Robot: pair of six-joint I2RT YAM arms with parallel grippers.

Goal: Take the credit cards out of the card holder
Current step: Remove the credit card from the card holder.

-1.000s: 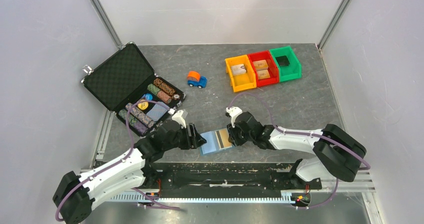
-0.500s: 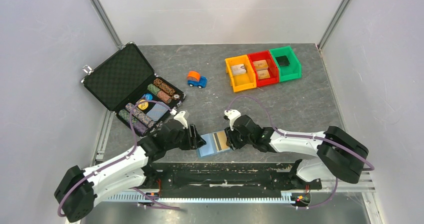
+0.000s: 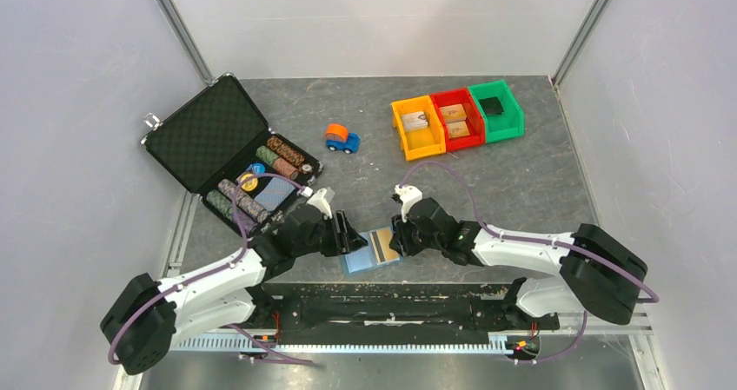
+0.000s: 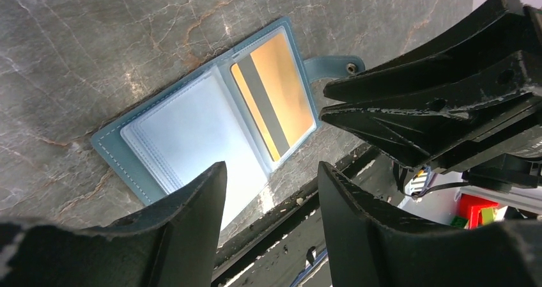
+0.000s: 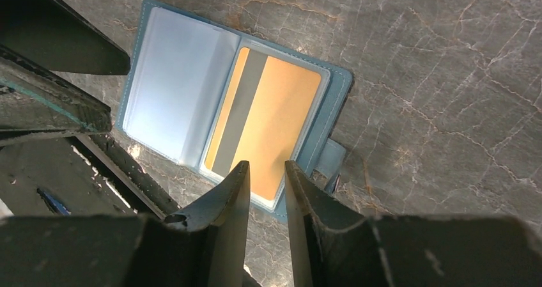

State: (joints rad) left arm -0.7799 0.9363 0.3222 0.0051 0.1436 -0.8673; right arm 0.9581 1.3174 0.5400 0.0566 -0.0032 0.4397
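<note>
The light-blue card holder (image 3: 358, 259) lies open and flat near the table's front edge, its closing tab (image 4: 335, 64) on the right. A gold-brown credit card (image 4: 281, 85) with a grey stripe sits in its right inner pocket, and the left pocket (image 4: 192, 127) looks pale and blank. My left gripper (image 4: 271, 169) hovers open over the holder's left back corner with nothing between its fingers. My right gripper (image 5: 265, 165) hangs over the card's (image 5: 275, 121) near edge, its jaws a narrow gap apart and holding nothing. The two grippers (image 3: 349, 234) (image 3: 396, 234) face each other across the holder.
An open black case (image 3: 209, 134) with rows of poker chips sits at the back left. A blue-and-orange toy car (image 3: 341, 137) stands mid-table. Orange (image 3: 416, 128), red (image 3: 458, 119) and green (image 3: 496, 109) bins stand at the back right. The table's front edge (image 3: 391, 277) runs just beside the holder.
My left gripper has moved right, closer over the holder, and narrowed a little. The right gripper has risen a little over the card. The holder has shifted slightly left.
</note>
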